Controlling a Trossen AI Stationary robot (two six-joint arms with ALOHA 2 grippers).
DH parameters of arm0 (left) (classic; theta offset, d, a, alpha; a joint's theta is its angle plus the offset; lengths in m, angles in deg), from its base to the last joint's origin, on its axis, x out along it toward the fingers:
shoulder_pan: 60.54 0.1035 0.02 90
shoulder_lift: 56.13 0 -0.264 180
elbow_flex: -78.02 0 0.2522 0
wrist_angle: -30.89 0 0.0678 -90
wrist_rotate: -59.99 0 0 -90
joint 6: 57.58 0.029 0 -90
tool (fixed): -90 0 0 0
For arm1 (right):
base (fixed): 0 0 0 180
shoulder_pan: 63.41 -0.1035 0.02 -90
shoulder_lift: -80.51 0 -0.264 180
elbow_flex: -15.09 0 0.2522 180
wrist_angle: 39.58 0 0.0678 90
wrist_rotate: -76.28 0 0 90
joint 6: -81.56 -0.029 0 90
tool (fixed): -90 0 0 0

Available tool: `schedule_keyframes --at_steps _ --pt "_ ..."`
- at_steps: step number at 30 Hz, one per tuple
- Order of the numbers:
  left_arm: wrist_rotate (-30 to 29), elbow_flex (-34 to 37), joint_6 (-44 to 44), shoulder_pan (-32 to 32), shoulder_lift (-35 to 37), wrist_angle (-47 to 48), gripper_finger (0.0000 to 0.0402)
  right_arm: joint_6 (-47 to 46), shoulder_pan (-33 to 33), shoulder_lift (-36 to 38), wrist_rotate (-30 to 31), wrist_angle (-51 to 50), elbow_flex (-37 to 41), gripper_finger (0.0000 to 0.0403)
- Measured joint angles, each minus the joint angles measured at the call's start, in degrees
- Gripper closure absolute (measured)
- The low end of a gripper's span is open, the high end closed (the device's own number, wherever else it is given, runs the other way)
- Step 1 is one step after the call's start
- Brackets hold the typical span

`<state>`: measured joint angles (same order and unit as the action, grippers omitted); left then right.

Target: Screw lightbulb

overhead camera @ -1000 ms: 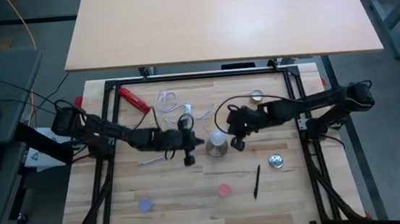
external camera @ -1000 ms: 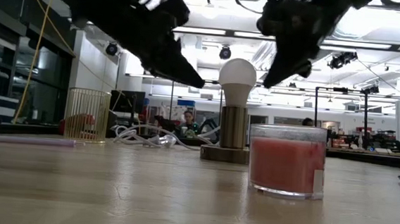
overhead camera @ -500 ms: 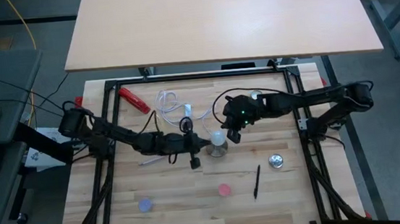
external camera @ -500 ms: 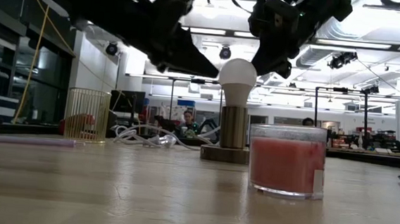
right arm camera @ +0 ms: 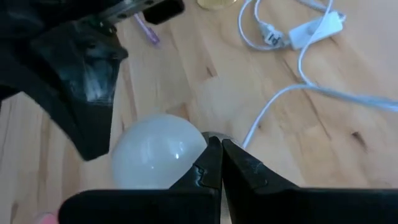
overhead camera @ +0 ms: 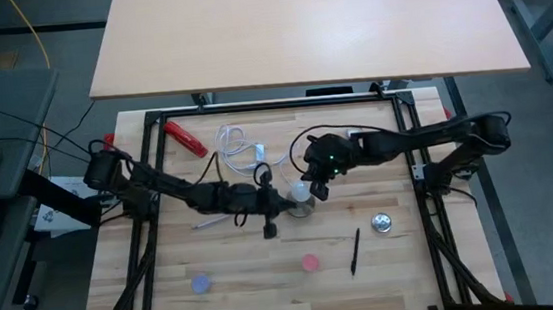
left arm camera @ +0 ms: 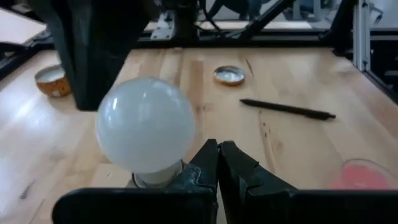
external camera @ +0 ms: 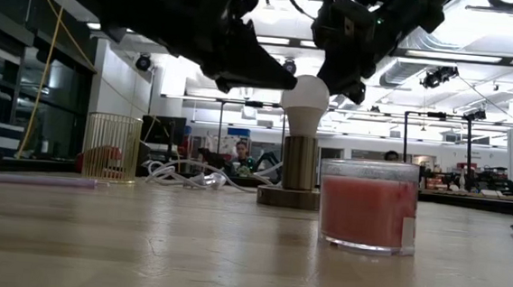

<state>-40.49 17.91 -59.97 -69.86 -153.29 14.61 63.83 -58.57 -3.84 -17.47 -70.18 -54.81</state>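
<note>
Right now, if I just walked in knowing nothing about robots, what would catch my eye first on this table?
Most likely the white lightbulb standing upright in a grey metal socket stand near the table's middle. Two dark arms crowd in on it: the left gripper and the right gripper both sit right beside the globe with jaws shut. In the low view a pink-filled clear cup stands in front.

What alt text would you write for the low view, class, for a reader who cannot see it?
A white lightbulb stands upright in a metal socket stand on a wooden table, with the left gripper and right gripper close on either side of its globe. A pink-filled clear cup sits nearer the camera.
</note>
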Motion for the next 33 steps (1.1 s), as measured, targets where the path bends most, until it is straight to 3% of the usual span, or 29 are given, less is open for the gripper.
schedule_keyframes --at_steps 13,22,33 --pt "0.39 0.04 1.54 1.72 -0.99 0.23 0.0402 -1.72 -1.00 -0.62 -0.93 0.33 0.00 0.0403" --pt "1.39 0.04 2.67 4.62 -0.96 0.24 0.0402 -3.66 -2.78 -0.45 2.47 -1.10 0.00 0.0403" --pt "-0.66 0.07 7.62 5.55 -0.72 0.81 0.0401 -6.19 -2.93 1.96 2.05 -5.55 0.04 0.0403"
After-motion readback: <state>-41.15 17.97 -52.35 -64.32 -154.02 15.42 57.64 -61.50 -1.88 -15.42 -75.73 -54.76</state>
